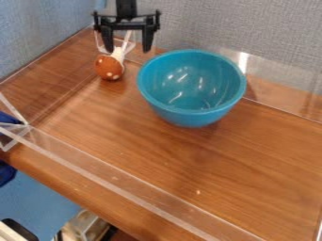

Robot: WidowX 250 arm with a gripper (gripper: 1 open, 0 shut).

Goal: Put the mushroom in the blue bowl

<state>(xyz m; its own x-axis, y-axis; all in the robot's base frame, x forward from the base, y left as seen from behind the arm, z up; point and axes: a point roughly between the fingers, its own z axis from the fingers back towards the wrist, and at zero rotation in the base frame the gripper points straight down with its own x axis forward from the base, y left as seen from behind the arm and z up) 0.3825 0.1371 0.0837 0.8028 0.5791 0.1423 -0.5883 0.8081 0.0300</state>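
The claw [128, 40] hangs at the back of the wooden table [189, 160], its two dark fingers [108, 40] spread wide with nothing between them. In this single camera view there is one mushroom [111, 67], lying on the wood just below the claw and left of the one blue bowl [191, 87], close beside its rim.
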